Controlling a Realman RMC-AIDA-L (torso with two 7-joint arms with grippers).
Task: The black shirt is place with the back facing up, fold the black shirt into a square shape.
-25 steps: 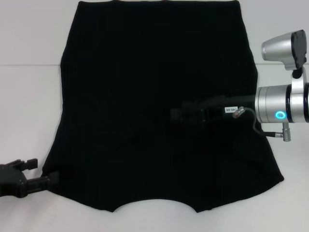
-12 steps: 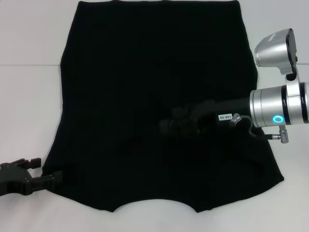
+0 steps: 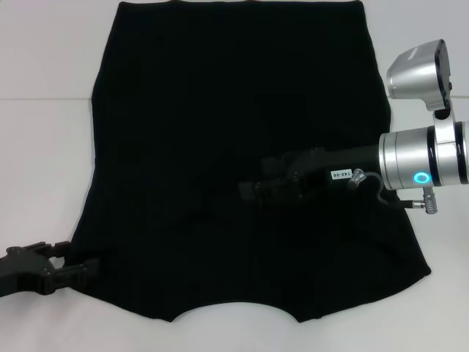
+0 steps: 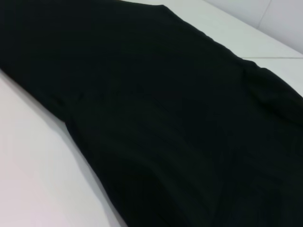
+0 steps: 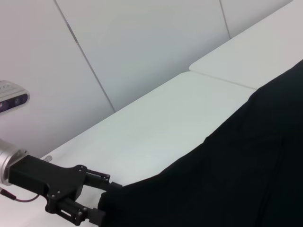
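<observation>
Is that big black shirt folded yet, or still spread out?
Spread out: the black shirt lies flat on the white table, no part folded over.

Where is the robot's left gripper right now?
In the head view, the left gripper is low on the left, at the near left corner of the big soft black shirt on the white table.

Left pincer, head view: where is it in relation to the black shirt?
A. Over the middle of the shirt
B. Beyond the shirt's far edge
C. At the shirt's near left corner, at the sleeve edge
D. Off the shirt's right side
C: the left pincer sits low at the near left corner of the black shirt, fingers at the sleeve edge.
</observation>
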